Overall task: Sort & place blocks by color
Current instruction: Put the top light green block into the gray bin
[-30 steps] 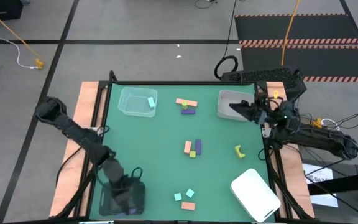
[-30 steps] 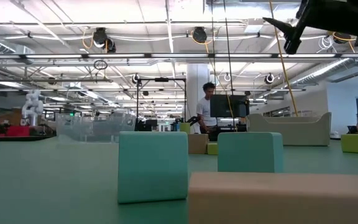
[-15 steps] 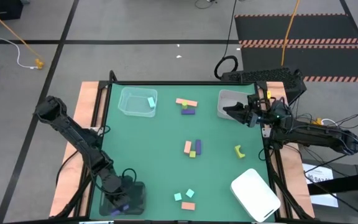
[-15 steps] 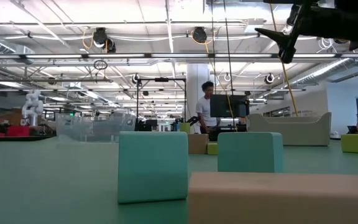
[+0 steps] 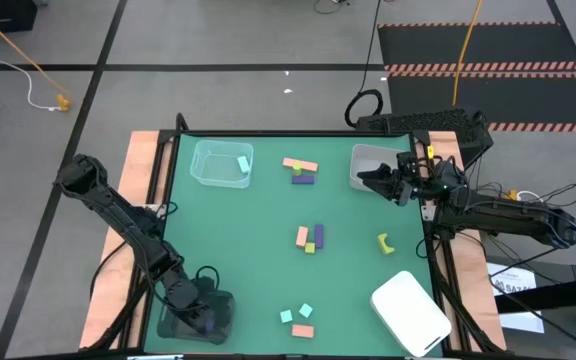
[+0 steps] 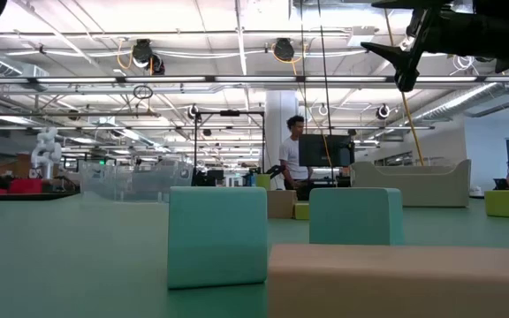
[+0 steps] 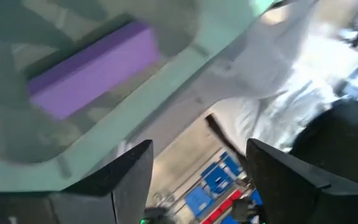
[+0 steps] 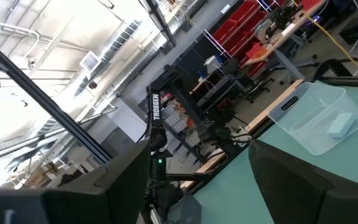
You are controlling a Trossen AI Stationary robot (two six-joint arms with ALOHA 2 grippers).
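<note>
Now the left gripper [image 5: 203, 318] has come down over the dark tray [image 5: 220, 300] at the worktop's near-left corner, fingers spread wide, purple bar [image 7: 92, 67] lying released inside, while the right gripper [image 5: 376, 180], fingers parted and empty, has drifted inward over the white bin [image 5: 366, 155].

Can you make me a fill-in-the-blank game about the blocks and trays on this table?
1. The block lying in the clear tray is light ____.
2. The left gripper is over the dark tray, where a ____ block lies.
3. The curved block is coloured ____.

Missing words: teal; purple; yellow-green
</note>
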